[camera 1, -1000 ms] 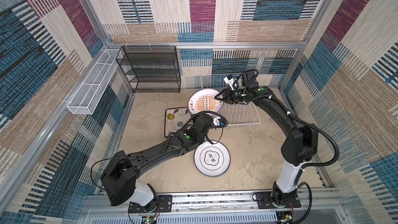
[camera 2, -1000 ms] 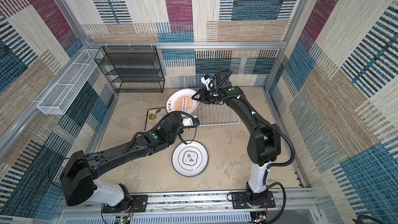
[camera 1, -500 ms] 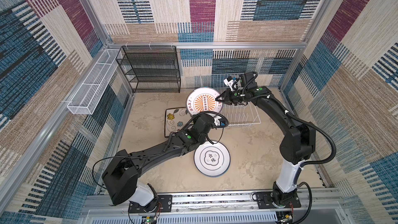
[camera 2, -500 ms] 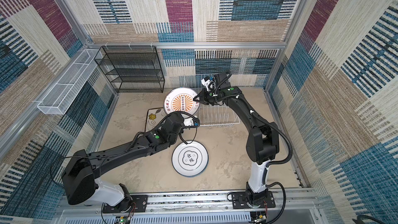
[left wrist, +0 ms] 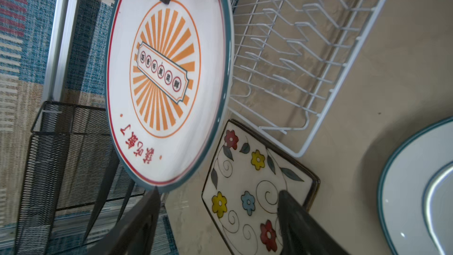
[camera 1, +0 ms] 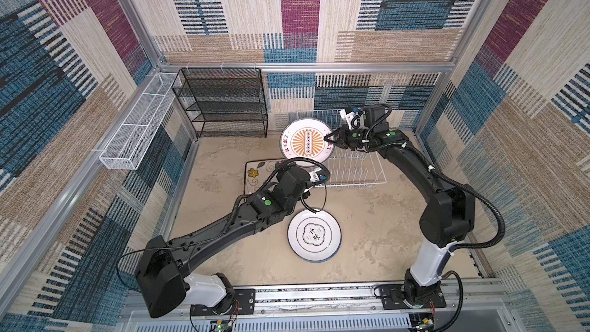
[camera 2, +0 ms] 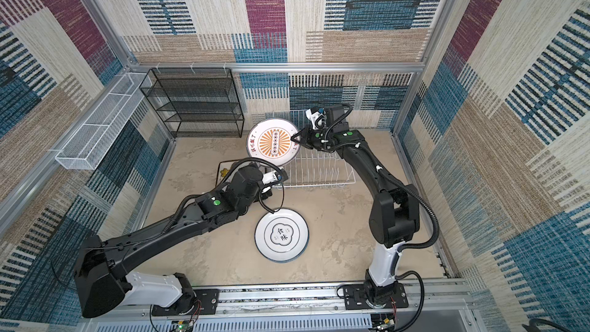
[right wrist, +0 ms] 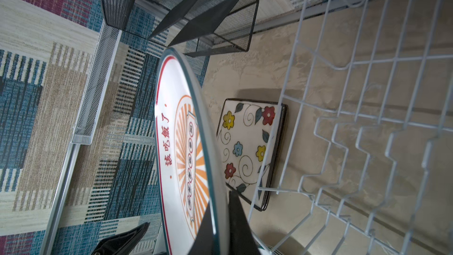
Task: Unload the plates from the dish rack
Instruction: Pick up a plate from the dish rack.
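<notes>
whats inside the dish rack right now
Only bare tines show in the dish rack; no plates stand in the visible slots. Its end behind the sunburst plate is covered.

Mottled beige tabletop, white dish rack centre-right, square flowered plate flat beside it, round white plate lower centre, black mesh shelf upper left.

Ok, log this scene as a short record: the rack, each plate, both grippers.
rack: no plate visible between its tines
sunburst plate: tilted in the air above the rack's left end, held by its rim
right gripper: shut on the sunburst plate
left gripper: open, near that plate's opposite rim, holding nothing
square plate: flat on the table, beside the rack
white plate: flat on the table, in front of the rack
</notes>
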Available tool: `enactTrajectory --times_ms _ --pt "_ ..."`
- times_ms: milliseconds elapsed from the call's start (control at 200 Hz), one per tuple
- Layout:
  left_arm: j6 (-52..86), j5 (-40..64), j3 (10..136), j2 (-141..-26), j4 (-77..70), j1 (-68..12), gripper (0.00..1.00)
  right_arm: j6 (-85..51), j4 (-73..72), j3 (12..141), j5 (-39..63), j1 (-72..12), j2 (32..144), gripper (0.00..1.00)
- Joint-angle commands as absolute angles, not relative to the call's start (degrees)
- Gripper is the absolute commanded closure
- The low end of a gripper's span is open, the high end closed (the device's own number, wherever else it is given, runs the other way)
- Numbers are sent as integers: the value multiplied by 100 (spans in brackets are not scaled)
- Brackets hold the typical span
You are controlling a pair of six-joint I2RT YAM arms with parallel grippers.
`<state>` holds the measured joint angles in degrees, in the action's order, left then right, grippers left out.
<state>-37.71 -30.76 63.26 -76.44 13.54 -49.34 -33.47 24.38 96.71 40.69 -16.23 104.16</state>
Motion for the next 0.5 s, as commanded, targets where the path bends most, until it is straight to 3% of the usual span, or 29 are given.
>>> enactTrajectory --times_ms 0,230,496 --pt "-2461 -2212 6384 -7329 1695 -4764 20 -3604 1625 9603 3858 -1601 10270 100" --pt "-652 -659 6745 -6899 1918 -3497 16 -3576 1175 9087 3764 -1511 9943 100" --pt "1553 2156 7623 -7623 2236 -1967 16 -3443 939 8698 3777 -1512 9745 100"
